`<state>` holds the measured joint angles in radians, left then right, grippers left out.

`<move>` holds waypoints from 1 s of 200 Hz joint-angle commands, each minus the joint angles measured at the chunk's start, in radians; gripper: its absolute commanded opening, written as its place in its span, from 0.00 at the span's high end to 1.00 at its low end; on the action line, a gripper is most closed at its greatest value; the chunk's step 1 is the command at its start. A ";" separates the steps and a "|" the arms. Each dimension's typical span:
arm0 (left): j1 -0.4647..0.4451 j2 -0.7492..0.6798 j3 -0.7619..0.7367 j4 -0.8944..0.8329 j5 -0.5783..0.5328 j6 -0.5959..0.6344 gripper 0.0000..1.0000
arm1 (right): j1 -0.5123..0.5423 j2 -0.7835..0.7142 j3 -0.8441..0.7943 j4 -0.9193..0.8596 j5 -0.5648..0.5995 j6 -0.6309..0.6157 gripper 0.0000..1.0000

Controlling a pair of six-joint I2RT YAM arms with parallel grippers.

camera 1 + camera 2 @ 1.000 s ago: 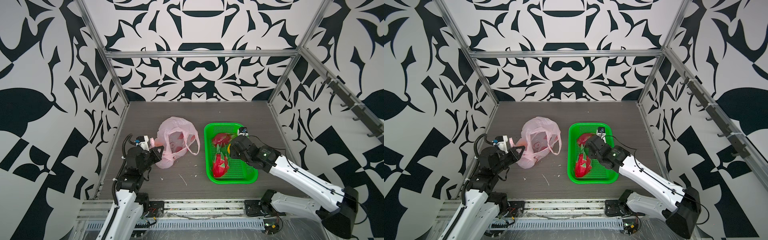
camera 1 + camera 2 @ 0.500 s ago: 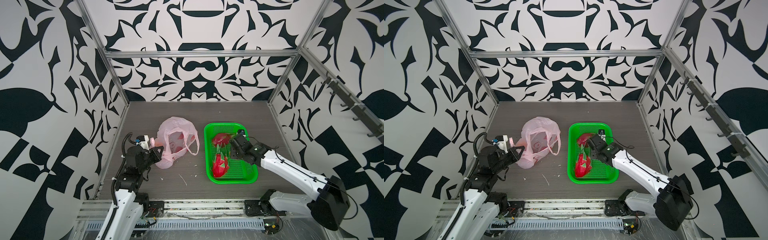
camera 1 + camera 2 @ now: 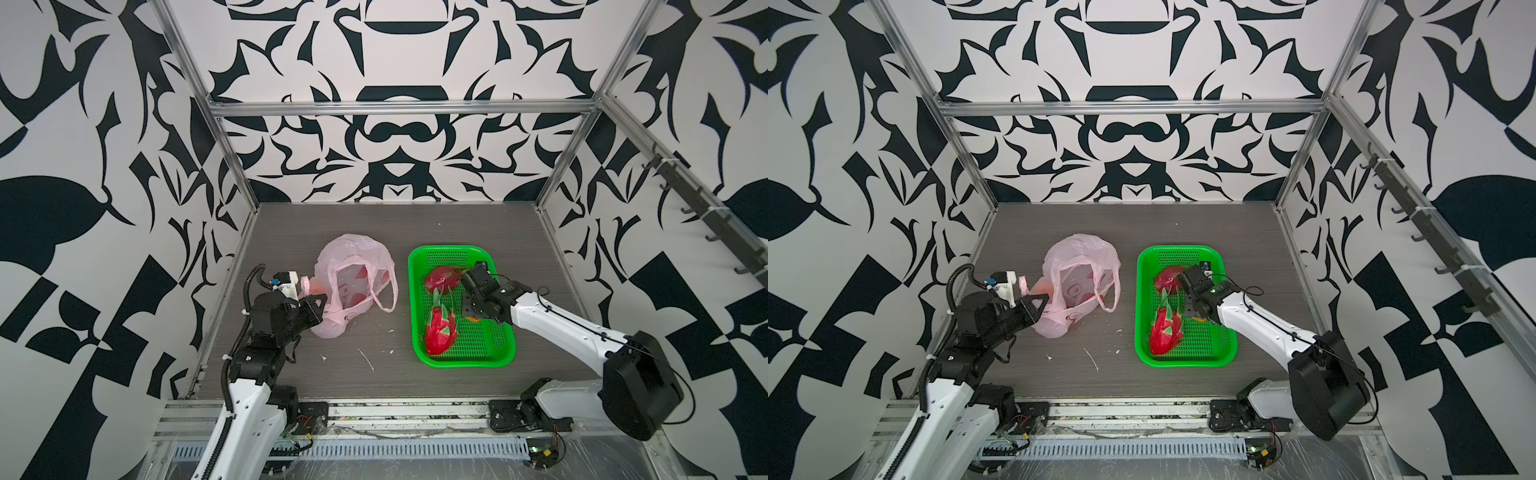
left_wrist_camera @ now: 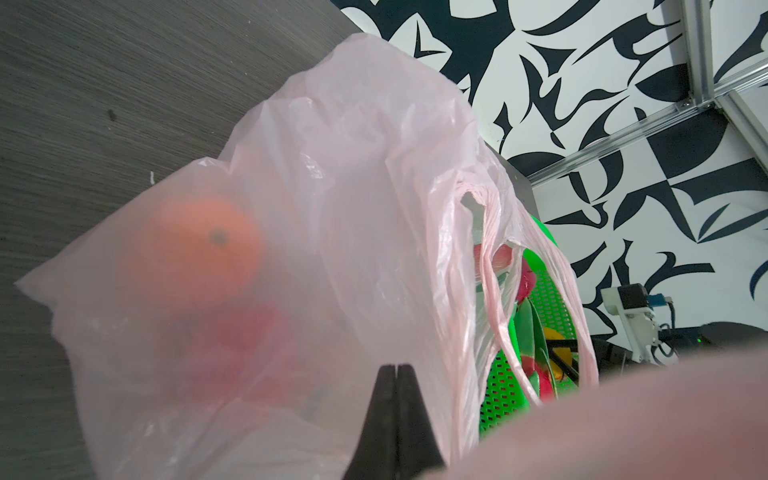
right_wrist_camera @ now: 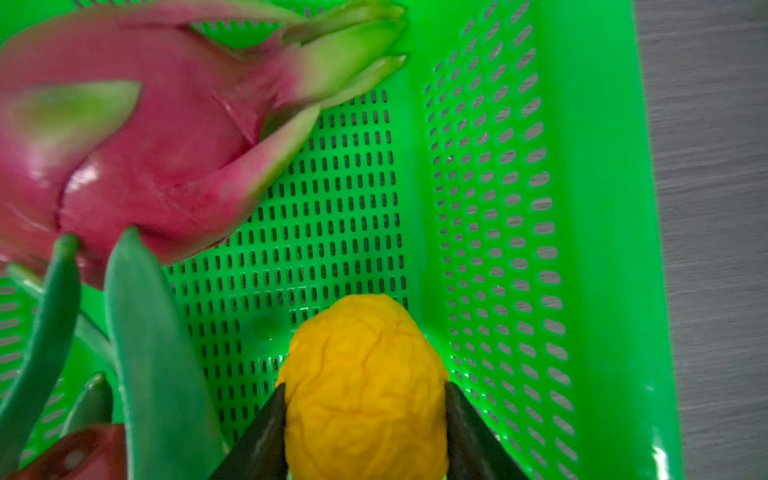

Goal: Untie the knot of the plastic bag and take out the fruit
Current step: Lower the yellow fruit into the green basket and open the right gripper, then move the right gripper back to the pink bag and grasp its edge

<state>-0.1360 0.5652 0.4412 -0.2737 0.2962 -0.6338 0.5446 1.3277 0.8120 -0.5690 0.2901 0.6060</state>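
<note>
The pink plastic bag (image 3: pixel 353 266) (image 3: pixel 1079 257) lies left of centre, its two handles lying as loose loops; no knot shows. Through the film I see an orange (image 4: pixel 199 245) and a red fruit (image 4: pixel 249 345). My left gripper (image 3: pixel 321 298) (image 4: pixel 397 368) is shut at the bag's left edge, with its tips bare in front of the film. My right gripper (image 5: pixel 365 386) is low in the green basket (image 3: pixel 461 363), its fingers against both sides of a wrinkled orange (image 5: pixel 361 374) (image 3: pixel 473 319). Two dragon fruits (image 3: pixel 440 278) (image 3: pixel 440 328) lie in the basket beside it.
The basket wall (image 5: pixel 602 249) rises close to the right gripper. Small white scraps (image 3: pixel 368 359) lie on the grey table in front of the bag. Patterned walls and metal frame posts close in the table at the left, right and back.
The right arm's elbow has swung inward, while its gripper has stayed over the basket with the orange. The left arm and the bag have not moved.
</note>
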 commanded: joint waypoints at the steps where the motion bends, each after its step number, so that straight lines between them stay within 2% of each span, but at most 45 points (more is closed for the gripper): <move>1: -0.002 0.004 0.026 -0.015 0.019 0.025 1.00 | -0.006 0.007 0.020 0.018 0.004 -0.018 0.40; 33: -0.002 0.018 0.033 -0.014 0.036 0.039 1.00 | -0.008 0.019 0.029 0.016 0.009 -0.022 0.31; 68: -0.002 0.028 0.052 -0.017 0.049 0.063 1.00 | -0.009 -0.011 0.049 -0.012 0.026 -0.027 0.25; 135: -0.002 0.082 0.132 -0.019 0.076 0.121 1.00 | -0.009 -0.113 0.149 -0.162 0.080 -0.049 0.24; 178: -0.001 0.086 0.183 -0.008 0.041 0.107 1.00 | 0.002 -0.142 0.265 -0.162 -0.022 -0.113 0.31; 200: -0.002 0.100 0.231 -0.004 0.041 0.110 1.00 | 0.063 -0.103 0.363 -0.152 -0.029 -0.158 0.32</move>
<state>-0.1360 0.6579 0.6048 -0.2855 0.3435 -0.5369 0.5537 1.2041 1.0569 -0.7258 0.2874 0.5144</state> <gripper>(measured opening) 0.045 0.684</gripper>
